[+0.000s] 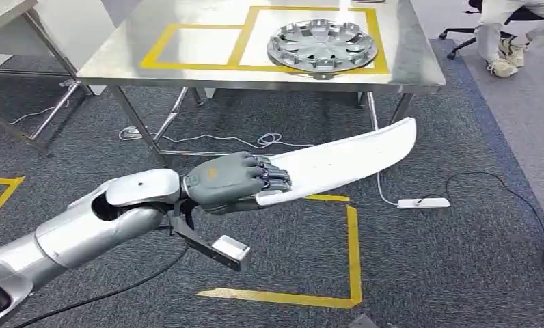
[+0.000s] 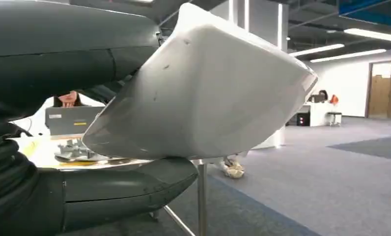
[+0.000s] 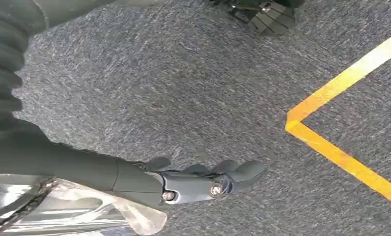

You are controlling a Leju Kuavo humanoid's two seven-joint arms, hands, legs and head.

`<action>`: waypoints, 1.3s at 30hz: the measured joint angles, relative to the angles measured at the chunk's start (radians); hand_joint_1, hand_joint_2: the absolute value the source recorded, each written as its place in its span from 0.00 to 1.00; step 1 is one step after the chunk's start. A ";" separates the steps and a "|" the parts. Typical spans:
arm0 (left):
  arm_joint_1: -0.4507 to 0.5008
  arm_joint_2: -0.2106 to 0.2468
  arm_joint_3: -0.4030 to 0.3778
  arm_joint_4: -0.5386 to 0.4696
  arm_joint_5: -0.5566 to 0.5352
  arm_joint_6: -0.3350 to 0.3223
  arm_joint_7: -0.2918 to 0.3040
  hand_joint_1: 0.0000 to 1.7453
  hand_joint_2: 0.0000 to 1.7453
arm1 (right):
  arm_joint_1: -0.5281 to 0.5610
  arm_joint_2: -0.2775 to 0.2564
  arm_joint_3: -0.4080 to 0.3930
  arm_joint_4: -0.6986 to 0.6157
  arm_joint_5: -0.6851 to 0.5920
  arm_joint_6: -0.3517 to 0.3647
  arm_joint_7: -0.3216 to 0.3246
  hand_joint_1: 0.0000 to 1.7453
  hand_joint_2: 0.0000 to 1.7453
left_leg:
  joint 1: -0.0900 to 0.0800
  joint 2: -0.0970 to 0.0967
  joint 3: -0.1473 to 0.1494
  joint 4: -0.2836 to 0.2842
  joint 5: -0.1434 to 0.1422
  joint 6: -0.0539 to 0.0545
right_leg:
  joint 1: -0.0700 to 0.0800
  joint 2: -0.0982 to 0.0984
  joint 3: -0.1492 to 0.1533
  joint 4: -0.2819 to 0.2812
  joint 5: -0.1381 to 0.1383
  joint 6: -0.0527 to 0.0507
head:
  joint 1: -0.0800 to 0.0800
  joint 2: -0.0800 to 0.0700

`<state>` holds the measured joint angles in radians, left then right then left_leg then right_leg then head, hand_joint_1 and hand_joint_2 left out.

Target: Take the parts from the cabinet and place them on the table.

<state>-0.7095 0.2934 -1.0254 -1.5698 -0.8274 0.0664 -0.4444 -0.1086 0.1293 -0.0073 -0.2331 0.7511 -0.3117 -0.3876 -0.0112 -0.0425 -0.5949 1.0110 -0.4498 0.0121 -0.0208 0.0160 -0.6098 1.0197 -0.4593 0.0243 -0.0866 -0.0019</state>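
Note:
My left hand [image 1: 232,181] grips one end of a long, curved white panel [image 1: 344,160], held out over the carpet short of the steel table [image 1: 119,58]. The panel's far tip points toward the table's right front leg. Seen close in the left wrist view, the white panel [image 2: 208,88] lies between my thumb [image 2: 125,189] and the fingers above it. A silver wheel cover [image 1: 322,42] lies on the table inside a yellow-taped square. My right hand [image 3: 198,182] hangs above the carpet with its fingers loosely extended and nothing in it.
A power strip [image 1: 423,202] and cables lie on the carpet by the table's right legs. Yellow tape [image 1: 352,253] marks a corner on the floor below the panel. A seated person [image 1: 505,34] is at the far right. Another table frame [image 1: 23,89] stands at the left.

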 joint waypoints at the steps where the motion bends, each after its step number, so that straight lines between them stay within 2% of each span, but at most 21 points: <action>1: 0.002 0.000 0.000 0.000 -0.002 0.003 0.000 1.00 1.00 | 0.000 0.000 0.000 0.000 0.000 0.000 0.000 0.00 1.00 | 0.000 0.000 0.000 0.000 0.000 0.000 | 0.000 0.000 0.000 0.000 0.000 0.000 | 0.000 0.000; 10: 0.012 0.027 0.004 0.000 0.009 -0.001 0.003 1.00 1.00 | -0.002 0.000 -0.003 0.000 -0.002 0.002 0.018 0.00 1.00 | 0.000 0.000 0.000 0.000 0.000 0.000 | 0.000 0.000 0.000 0.000 0.000 0.000 | 0.000 0.000; 36: 0.021 0.029 0.006 0.001 0.013 -0.025 -0.008 1.00 1.00 | 0.002 0.000 -0.013 0.000 -0.002 0.000 0.016 0.00 1.00 | 0.000 0.000 0.000 0.000 0.000 0.000 | 0.000 0.000 0.000 0.000 0.000 0.000 | 0.000 0.000; 37: 0.020 0.030 0.005 0.001 0.012 -0.025 -0.008 1.00 1.00 | 0.002 0.000 -0.014 0.000 -0.002 0.000 0.016 0.00 1.00 | -0.004 0.000 -0.003 0.010 -0.006 0.007 | -0.007 -0.001 0.002 -0.007 0.003 0.008 | 0.000 0.000; 39: 0.021 0.031 0.006 0.001 0.011 -0.025 -0.009 1.00 1.00 | 0.001 0.001 -0.014 0.000 -0.002 -0.001 0.014 0.00 1.00 | -0.007 0.001 0.000 -0.002 -0.006 0.025 | -0.007 -0.001 0.007 -0.017 0.004 0.014 | -0.001 0.000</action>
<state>-0.6889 0.3243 -1.0197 -1.5686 -0.8160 0.0412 -0.4532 -0.1075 0.1301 -0.0210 -0.2331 0.7488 -0.3124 -0.3735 -0.0183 -0.0416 -0.5947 1.0085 -0.4555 0.0370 -0.0279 0.0147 -0.6025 1.0032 -0.4553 0.0385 -0.0877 -0.0019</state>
